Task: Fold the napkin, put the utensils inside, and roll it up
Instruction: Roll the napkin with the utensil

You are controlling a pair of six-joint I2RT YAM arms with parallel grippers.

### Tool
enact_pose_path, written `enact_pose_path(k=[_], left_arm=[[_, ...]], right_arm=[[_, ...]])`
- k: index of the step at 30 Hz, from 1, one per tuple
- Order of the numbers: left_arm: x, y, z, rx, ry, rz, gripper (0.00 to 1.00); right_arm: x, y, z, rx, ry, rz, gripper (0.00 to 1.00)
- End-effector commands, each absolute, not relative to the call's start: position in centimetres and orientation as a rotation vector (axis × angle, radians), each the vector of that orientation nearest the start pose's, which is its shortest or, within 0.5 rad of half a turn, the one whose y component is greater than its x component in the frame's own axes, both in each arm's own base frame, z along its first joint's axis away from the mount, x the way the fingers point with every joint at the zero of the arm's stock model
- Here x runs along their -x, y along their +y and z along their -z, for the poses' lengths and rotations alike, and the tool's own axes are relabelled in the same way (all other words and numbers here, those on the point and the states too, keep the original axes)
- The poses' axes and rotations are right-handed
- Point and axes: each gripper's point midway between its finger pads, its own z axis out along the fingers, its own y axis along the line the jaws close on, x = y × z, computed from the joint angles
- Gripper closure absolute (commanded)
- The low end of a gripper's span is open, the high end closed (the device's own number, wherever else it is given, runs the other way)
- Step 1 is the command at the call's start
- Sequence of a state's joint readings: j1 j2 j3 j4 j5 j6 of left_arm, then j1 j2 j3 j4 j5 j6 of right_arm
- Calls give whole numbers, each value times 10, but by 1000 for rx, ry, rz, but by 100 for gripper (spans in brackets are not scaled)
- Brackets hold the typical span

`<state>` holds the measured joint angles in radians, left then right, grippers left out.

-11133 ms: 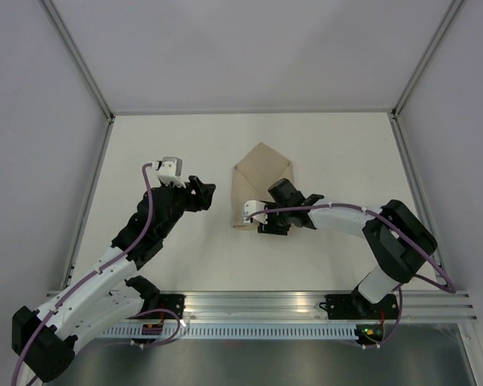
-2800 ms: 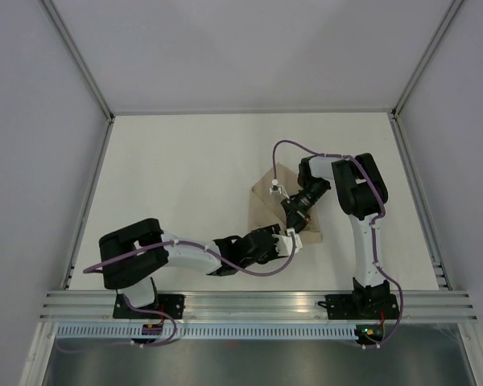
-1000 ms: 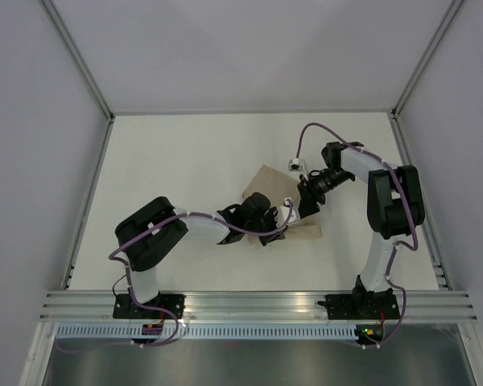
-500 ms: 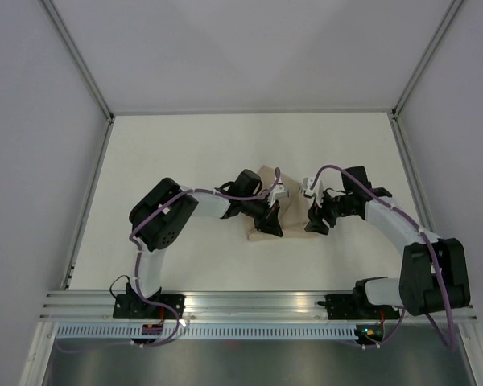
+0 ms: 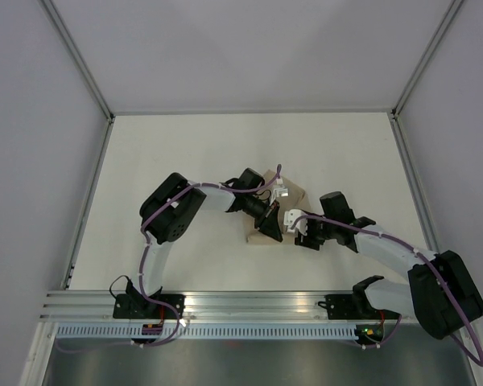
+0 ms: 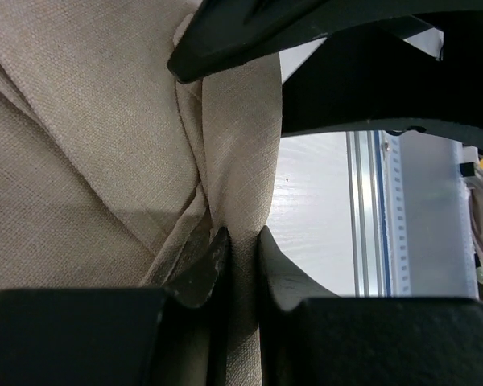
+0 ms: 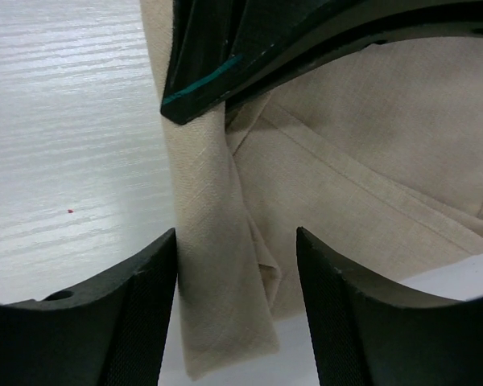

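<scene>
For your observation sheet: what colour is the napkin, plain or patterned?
Plain tan; the napkin shows best in the left wrist view.

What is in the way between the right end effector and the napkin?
Nothing visible is in the way. The right end effector is open, with the folded edge of the napkin lying between its fingers. The left end effector pinches the napkin too.

You see the napkin (image 6: 88, 137) as matt tan woven cloth, threads plainly visible. Bench (image 7: 64, 104): white, finely grained, faint sheen. Right hand (image 7: 235, 257) fingers (image 7: 137, 322): black plastic, matt, finely stippled inner pads.
</scene>
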<state>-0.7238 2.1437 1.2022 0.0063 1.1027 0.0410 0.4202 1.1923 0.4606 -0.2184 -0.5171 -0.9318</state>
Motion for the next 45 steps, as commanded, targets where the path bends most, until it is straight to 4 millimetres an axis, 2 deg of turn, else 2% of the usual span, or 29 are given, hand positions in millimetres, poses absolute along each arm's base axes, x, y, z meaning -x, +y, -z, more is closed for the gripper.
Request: enact_pose_path(k=[1,4,5,7,8,9,11,14,15,16,19,20,22,23,24,25,26,27,28,30,31,33,34,36,37,38,42,43,45], left_arm=[[-190,-378,4,-1345,2214,1685,98],[-191,-377,2,-1356,2212,1683,98],[-193,-378,0,-1363,2203,1674,98],[-198,-379,-5,-1364,2188,1642,91],[-200,-380,-8,-1364,2183,1628,87],[-205,-381,-14,-1364,2171,1585,78],[-216,-384,-22,-1357,2153,1515,66],[-233,-388,-42,-1328,2100,1399,60],[-241,-386,-42,-1307,2104,1327,59],[-248,-387,-56,-1289,2056,1284,58],[-267,-382,-66,-1189,2028,1147,54],[-274,-380,-80,-1158,1994,1099,54],[-291,-365,-76,-1041,2043,949,52],[-298,-361,-91,-991,2013,904,52],[-310,-351,-91,-924,2024,806,50],[-310,-342,-90,-885,2035,775,50],[-320,-335,-106,-825,1990,716,49],[-322,-329,-113,-790,1969,691,48],[-317,-321,-108,-772,1980,676,47],[-318,-313,-131,-720,1909,657,46],[-314,-307,-128,-721,1911,644,46],[-312,-301,-144,-695,1863,632,46],[-307,-297,-142,-699,1859,622,46],[-304,-292,-147,-694,1832,594,46],[-298,-290,-149,-706,1812,592,46],[-291,-294,-151,-747,1782,587,46],[-270,-310,-149,-882,1698,490,45],[-254,-325,-147,-970,1656,479,44],[-250,-334,-134,-1023,1656,392,43]], right_arm=[[-234,166,-33,1667,1647,-346,37],[-226,166,-26,1705,1659,-369,50],[-225,166,-26,1714,1661,-372,59],[-218,165,-24,1756,1676,-392,71],[-216,165,-24,1772,1683,-405,72],[-212,164,-20,1798,1705,-432,73],[-206,162,-18,1820,1794,-490,77],[-200,160,-18,1832,1894,-547,81],[-194,157,-14,1838,1940,-577,82],[-194,159,-15,1834,1945,-591,82],[-187,158,-11,1824,2013,-649,82],[-183,159,-8,1820,2045,-685,82],[-180,161,-8,1815,2081,-725,82],[-177,161,-5,1810,2108,-761,82],[-173,161,-5,1808,2139,-792,82],[-176,164,-8,1802,2143,-805,82],[-174,164,-4,1806,2173,-837,82],[-173,165,-4,1801,2198,-856,82],[-181,169,-8,1792,2195,-862,82],[-175,167,-4,1799,2267,-939,82],[-184,172,-8,1797,2262,-948,82],[-181,171,-3,1783,2333,-1028,82],[-191,175,-6,1778,2323,-1039,82],[-190,171,1,1750,2395,-1126,82],[-201,175,-1,1732,2383,-1147,82],[-201,172,8,1728,2416,-1187,82],[-215,166,11,1655,2484,-1332,82],[-216,166,12,1646,2488,-1366,82],[-215,163,20,1624,2531,-1417,82]])
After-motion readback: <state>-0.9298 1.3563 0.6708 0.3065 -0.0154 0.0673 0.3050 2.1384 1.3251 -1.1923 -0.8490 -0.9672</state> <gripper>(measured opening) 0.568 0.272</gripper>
